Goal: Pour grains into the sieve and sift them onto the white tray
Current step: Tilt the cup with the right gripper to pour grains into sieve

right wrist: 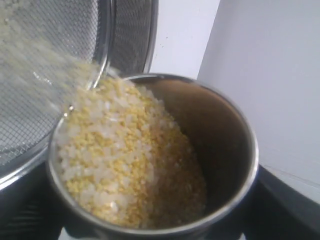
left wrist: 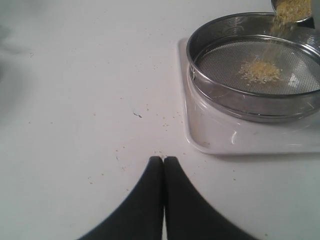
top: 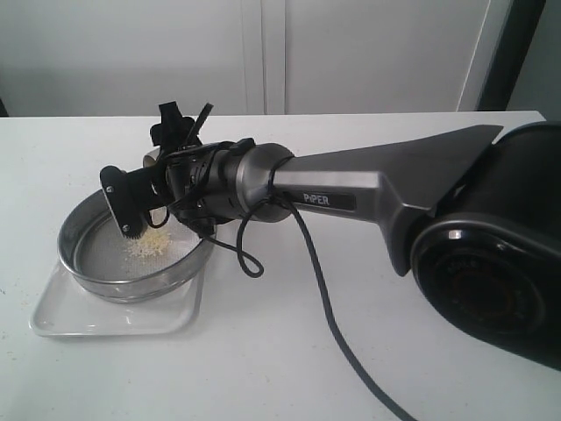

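Note:
The sieve [top: 74, 267] rests on the white tray [top: 53, 320] at the left of the table. My right gripper [top: 168, 139] reaches across, shut on a small steel cup [right wrist: 240, 130] tipped over the sieve. Grains [right wrist: 125, 160] fill the cup's low side and stream off its lip. A small pile of grains [top: 149, 246] lies on the mesh [left wrist: 300, 75], also seen as grains [left wrist: 259, 71] in the left wrist view, with the cup [left wrist: 295, 10] above. My left gripper [left wrist: 163, 159] is shut and holds nothing, low over the bare table a short way from the tray [left wrist: 210, 135].
The right arm's dark body [top: 351, 189] stretches across the table from its base [top: 491, 272], with a black cable [top: 320, 298] trailing toward the front. Tiny specks [left wrist: 150, 112] dot the table between the left gripper and the tray. A white wall stands behind.

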You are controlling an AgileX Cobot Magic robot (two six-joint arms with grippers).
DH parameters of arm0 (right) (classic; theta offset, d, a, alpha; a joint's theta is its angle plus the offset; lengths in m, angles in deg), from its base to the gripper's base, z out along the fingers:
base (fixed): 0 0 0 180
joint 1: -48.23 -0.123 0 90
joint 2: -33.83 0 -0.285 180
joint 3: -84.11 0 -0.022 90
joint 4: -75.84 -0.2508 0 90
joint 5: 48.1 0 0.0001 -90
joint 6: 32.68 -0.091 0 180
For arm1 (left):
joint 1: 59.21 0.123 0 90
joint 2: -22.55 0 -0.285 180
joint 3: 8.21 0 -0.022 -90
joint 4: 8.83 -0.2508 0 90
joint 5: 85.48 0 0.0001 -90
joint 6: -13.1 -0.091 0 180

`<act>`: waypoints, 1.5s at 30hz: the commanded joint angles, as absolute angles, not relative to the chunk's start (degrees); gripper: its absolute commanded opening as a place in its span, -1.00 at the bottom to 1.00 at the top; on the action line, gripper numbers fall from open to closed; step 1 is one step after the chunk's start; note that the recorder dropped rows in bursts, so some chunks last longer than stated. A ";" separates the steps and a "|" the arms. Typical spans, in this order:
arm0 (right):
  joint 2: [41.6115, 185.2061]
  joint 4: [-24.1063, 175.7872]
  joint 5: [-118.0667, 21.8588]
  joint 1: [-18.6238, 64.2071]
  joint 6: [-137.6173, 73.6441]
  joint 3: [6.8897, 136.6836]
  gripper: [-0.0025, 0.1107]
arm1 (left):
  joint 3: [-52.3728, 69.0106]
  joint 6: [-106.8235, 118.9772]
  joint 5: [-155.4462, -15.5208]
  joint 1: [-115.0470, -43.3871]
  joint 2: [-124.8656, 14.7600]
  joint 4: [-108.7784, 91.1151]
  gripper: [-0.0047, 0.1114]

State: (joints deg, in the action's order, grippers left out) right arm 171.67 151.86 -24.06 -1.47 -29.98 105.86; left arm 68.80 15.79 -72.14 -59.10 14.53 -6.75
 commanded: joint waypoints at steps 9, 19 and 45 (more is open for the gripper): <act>171.13 154.33 -20.58 -1.69 -32.68 106.29 -0.96 | 69.01 15.77 -72.17 -59.06 14.76 -6.32 -0.92; 171.13 155.56 -19.75 -1.69 -35.71 106.29 -0.96 | 69.01 15.77 -72.17 -59.06 14.76 -6.32 -0.92; 171.13 155.56 -29.34 -2.19 -27.73 106.19 -0.96 | 69.01 15.77 -72.17 -59.06 14.76 -6.32 -0.92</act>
State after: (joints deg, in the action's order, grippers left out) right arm 171.67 154.64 -28.49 -1.82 -29.54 105.86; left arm 68.80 15.79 -72.14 -59.10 14.53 -6.75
